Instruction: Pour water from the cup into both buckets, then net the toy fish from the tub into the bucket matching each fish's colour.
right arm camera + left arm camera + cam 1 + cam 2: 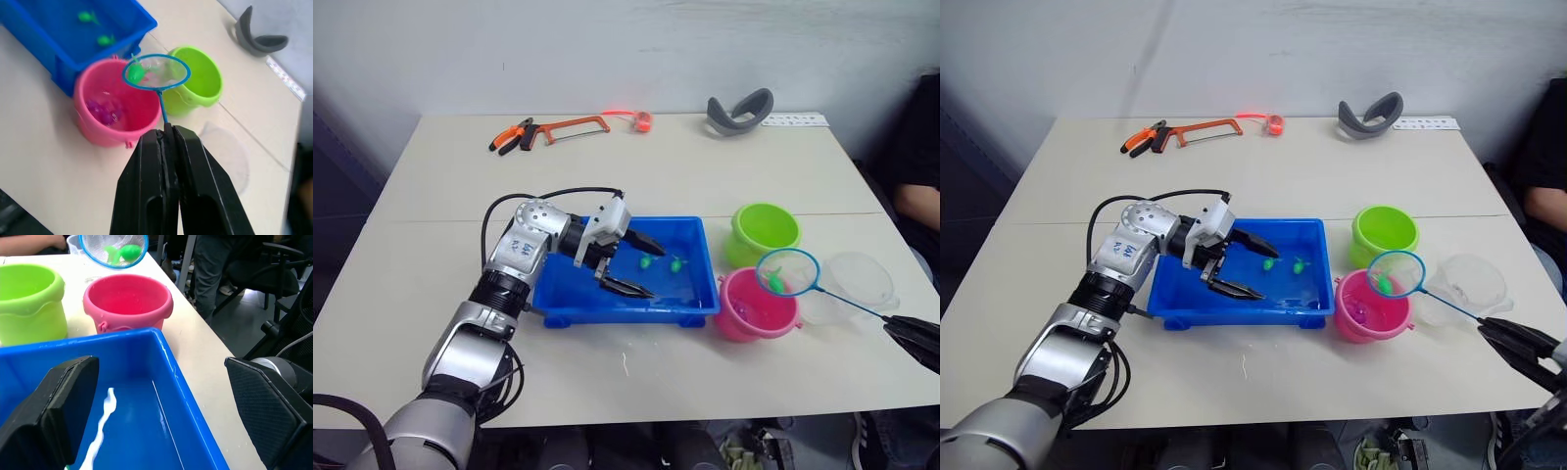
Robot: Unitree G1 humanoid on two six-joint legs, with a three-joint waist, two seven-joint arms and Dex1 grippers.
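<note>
So here we see the right gripper (165, 128) squeezed tight on the thin blue handle of a little net (788, 272), nothing else between its fingers. The handle's long axis runs from the gripper, low at the table's near right edge, up and leftward to the hoop. The hoop points away from the gripper and hangs above the pink bucket (759, 305), on the side of it nearest the green bucket (764, 231). There's one green fish (136, 73) sitting in the mesh. In the right wrist view we can also make out a few purple-pink fish (103, 111) at the bottom of the pink bucket.

The two buckets stand upright just beside each other, right of the blue tub (687, 310), green one further back. The clear cup (859, 284) sits just right of the pink bucket, under the net handle.

Our left gripper (634, 264) is over the tub with its fingers spread wide, holding nothing. The near finger is above the tub, towards the near wall. Two more green fish (661, 262) lie in the tub, off towards the bucket end.

At the back of the table are a hacksaw (570, 128), pliers (514, 136) and a grey curved band (739, 112).
</note>
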